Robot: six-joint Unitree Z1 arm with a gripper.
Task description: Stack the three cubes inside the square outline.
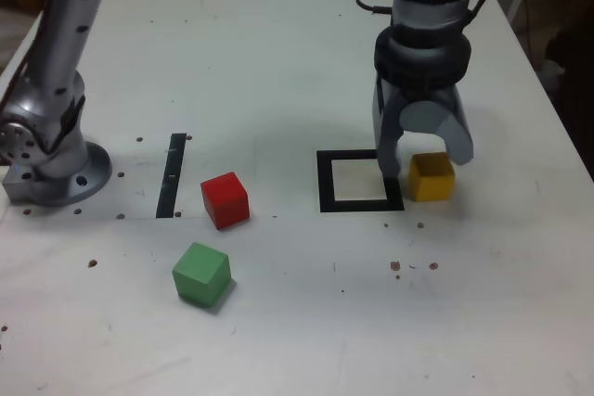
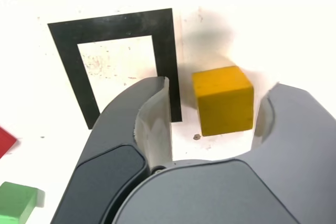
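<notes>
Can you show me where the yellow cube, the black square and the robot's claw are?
yellow cube [image 1: 432, 176], exterior view, front face.
square outline [image 1: 326, 183], exterior view, left bar.
gripper [image 2: 212, 114], wrist view, gap between its fingertips.

I'm seeing the yellow cube [image 1: 432, 176] sitting flat on the table, just outside the square outline [image 1: 360, 201] on the exterior view's right, near its edge. The outline is lying flat, thick black frame, pale centre bare. Red cube [image 1: 225, 199] is sitting well apart on the exterior view's left; green cube [image 1: 201, 274] is resting near it, closer to the camera, turned slightly.
</notes>
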